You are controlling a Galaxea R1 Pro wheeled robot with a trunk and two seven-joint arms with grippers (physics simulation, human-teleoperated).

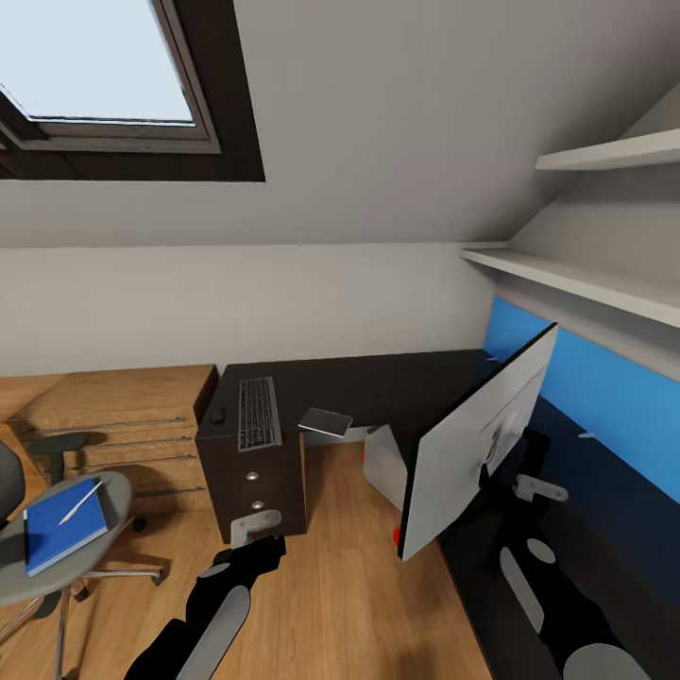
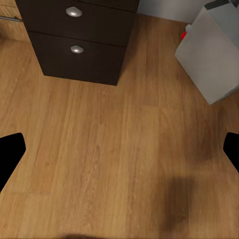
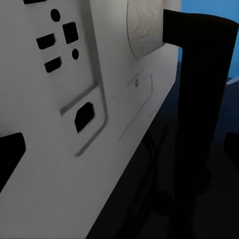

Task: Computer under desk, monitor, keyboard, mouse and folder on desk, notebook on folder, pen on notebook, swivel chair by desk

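Right gripper [image 3: 119, 149], jaws spread, at monitor [image 1: 472, 444] back on desk [image 1: 378, 378] — grip stand [image 3: 204, 99], keep upright; left gripper [image 2: 119, 149] spread, idle.

A sloped white ceiling with a dark-framed skylight [image 1: 104, 76] admits pale daylight over a wood-plank floor [image 1: 349, 586]. Two white shelves [image 1: 586, 279] line the right wall above a blue panel [image 1: 604, 387]; light wooden cabinets [image 1: 123, 416] stand opposite.

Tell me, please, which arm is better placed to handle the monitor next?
The right. Its gripper sits right behind the monitor, by its stand, over the desk. The left gripper hangs open above bare floor.
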